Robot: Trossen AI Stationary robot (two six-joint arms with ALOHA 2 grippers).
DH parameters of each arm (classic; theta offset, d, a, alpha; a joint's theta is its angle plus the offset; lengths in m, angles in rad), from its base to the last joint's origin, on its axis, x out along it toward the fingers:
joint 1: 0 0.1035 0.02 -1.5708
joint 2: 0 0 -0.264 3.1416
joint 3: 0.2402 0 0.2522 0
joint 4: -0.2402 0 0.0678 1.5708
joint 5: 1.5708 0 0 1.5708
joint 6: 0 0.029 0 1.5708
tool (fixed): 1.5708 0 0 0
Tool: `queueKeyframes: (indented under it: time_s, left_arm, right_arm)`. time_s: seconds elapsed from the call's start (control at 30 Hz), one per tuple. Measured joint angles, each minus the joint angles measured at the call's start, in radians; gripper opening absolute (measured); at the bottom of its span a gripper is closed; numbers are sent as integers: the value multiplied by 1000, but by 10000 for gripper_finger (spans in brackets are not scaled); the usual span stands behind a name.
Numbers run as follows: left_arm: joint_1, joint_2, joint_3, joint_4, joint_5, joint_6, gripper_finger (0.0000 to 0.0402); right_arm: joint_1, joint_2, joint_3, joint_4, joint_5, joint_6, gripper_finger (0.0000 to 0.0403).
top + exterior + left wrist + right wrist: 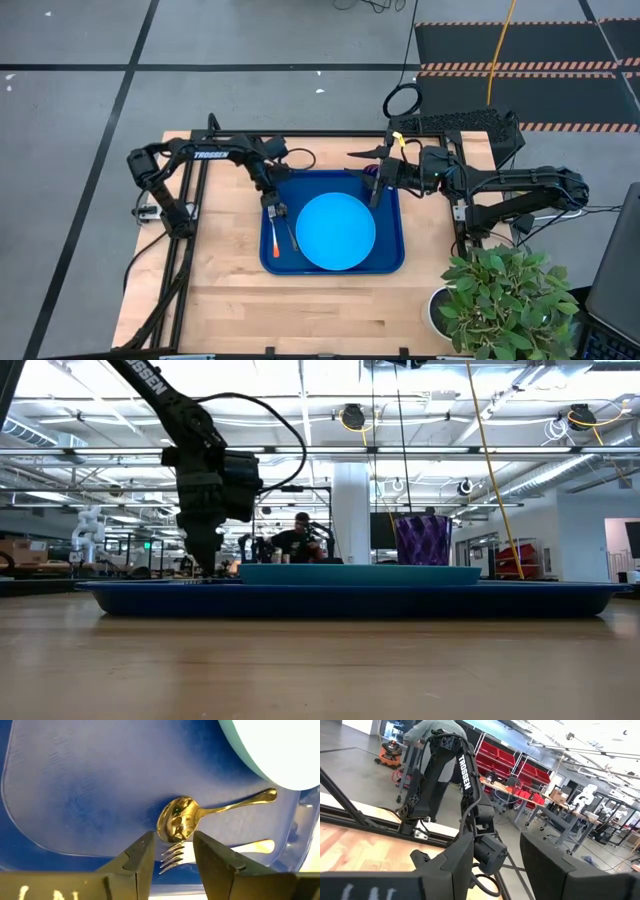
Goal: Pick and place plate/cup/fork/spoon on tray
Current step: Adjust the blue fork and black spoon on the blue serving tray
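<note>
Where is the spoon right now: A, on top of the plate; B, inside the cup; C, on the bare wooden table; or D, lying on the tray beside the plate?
D: the left wrist view shows the spoon lying flat on the tray, next to the fork and just off the edge of the plate.

A robotics lab or industrial workshop, seemingly a large open hall. Red parts bins [532, 772] line shelving, workbenches [555, 817] stand in rows, and exposed ceiling beams [420, 452] carry strip lights. Hazard-striped mats [520, 70] cover grey floor beside the wooden counter [230, 300].
</note>
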Motion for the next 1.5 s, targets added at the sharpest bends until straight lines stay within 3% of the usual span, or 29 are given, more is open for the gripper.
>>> queueKeyframes:
  time_s: [0.47,0.93,1.5]
  left_arm:
    - [-16,88,1,5,-35,9,138]
    - [-18,92,1,77,-33,18,138]
    - [-25,84,69,9,-40,31,138]
  right_arm:
    - [0,0,0,0,0,0,157]
    - [0,0,0,1,0,0,157]
    - [0,0,0,-2,0,0,157]
